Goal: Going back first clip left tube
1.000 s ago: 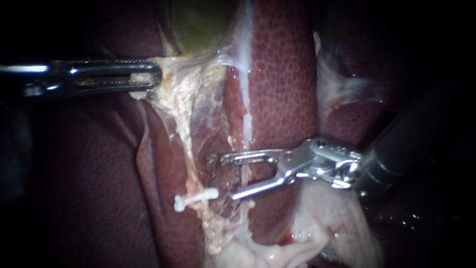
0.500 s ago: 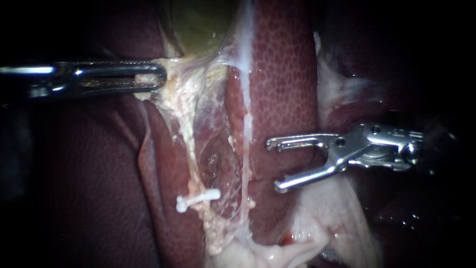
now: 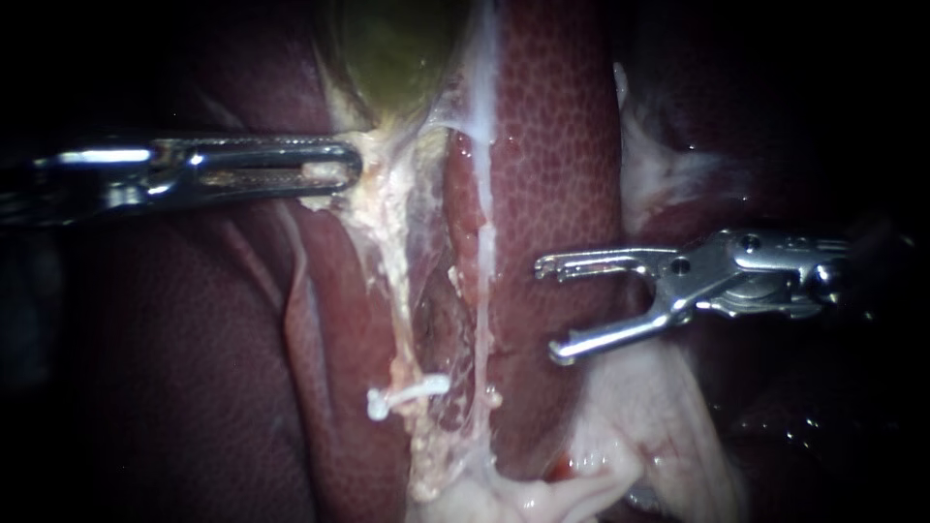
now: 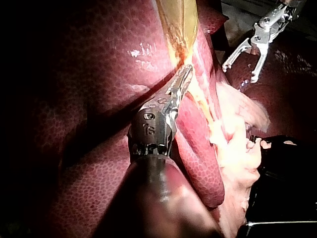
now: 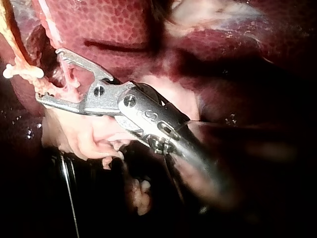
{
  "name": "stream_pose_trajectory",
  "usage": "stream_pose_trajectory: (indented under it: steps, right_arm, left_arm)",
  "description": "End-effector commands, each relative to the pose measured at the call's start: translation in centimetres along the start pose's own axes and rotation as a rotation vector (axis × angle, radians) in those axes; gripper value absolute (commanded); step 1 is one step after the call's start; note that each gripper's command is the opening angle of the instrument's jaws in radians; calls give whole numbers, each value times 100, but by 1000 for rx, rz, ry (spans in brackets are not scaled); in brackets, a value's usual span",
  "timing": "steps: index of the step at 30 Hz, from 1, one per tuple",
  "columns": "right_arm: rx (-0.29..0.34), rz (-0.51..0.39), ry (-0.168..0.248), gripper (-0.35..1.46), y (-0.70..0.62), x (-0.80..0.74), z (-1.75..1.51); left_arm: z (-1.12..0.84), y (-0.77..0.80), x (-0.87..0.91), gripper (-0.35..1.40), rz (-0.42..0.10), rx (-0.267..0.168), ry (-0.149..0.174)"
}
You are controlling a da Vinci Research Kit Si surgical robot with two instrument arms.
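— Are you seeing any words or numbers to read?
— No, I am not finding any. Nothing readable is showing on the liver [image 3: 552, 145], the clip [image 3: 407, 395] or anywhere else.

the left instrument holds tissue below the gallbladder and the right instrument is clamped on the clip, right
No: the right instrument is open and clear of the clip, over the liver, as the endoscope view shows. The left instrument does hold tissue below the gallbladder.

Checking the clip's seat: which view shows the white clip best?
Endoscope view: the clip lies whole across the pale tube. Right wrist view shows it smaller. Left wrist view: cannot make it out.
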Motion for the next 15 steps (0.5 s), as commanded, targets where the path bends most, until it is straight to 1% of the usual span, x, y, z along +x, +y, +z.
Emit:
stream_pose_trajectory:
  steps: [1, 2, 7, 10, 15]
  right_arm:
    - [-2, -3, -2, 60, -1, 1, -2]
    - [-2, -1, -2, 60, -1, 2, -3]
    - [-5, -7, -4, 60, -2, 5, -5]
    - [-5, -7, -4, 60, -2, 5, -5]
    - [-5, -7, -4, 60, -2, 6, -5]
  left_arm:
    - [3, 0, 4, -35, 8, -3, 6]
    - [7, 0, 9, -35, 11, -4, 14]
    - [23, 3, 23, -35, 13, 0, 31]
    - [29, 6, 28, -35, 10, 1, 36]
    - [32, 10, 31, -35, 12, 0, 41]
